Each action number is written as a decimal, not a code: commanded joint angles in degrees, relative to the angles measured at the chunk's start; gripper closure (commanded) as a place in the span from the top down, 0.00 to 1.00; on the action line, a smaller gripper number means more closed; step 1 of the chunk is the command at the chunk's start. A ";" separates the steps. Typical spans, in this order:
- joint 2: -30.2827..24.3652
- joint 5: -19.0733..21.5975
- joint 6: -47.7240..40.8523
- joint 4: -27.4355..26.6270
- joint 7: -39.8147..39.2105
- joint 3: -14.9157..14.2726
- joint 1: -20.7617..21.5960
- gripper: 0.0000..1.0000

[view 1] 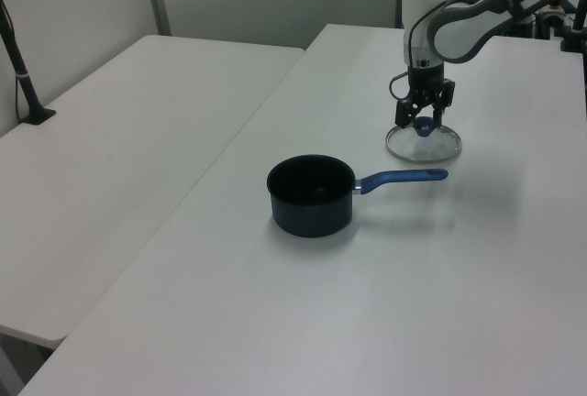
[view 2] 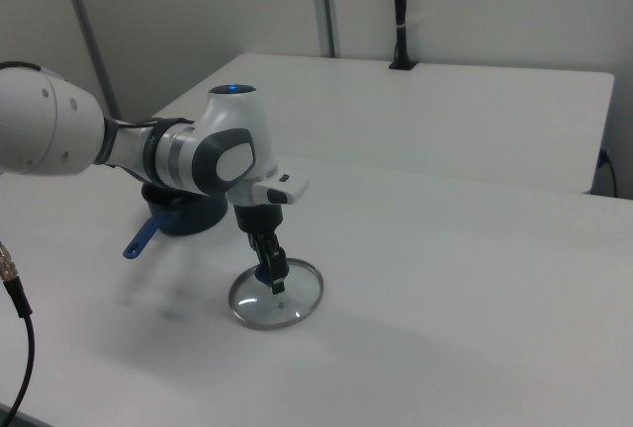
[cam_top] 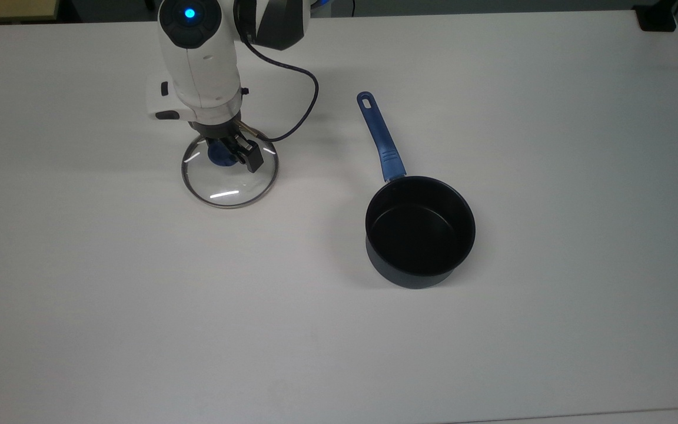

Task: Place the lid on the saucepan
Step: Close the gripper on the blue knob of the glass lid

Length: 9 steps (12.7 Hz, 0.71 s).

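A dark cable (cam_top: 301, 97) loops from the arm's wrist over the white surface (cam_top: 492, 88), and a black post (view 2: 399, 12) stands on a second white table (view 1: 138, 93) beyond. The saucepan (cam_top: 420, 231) sits open and upright, well apart from the lid (cam_top: 230, 171) toward the top view's right, its blue handle (cam_top: 381, 136) pointing away (nothing lies between the two). Pale partition walls back the room. The arm (cam_top: 200, 65) reaches down nearly straight, a blue light on its top. Its jaws (cam_top: 230, 154) sit at the lid's blue knob (cam_top: 219, 156), apparently closed on it, and the lid seems to rest flat on the surface.
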 commanded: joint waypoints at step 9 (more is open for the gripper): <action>-2.96 -1.28 -9.26 14.19 -3.49 6.25 0.16 0.47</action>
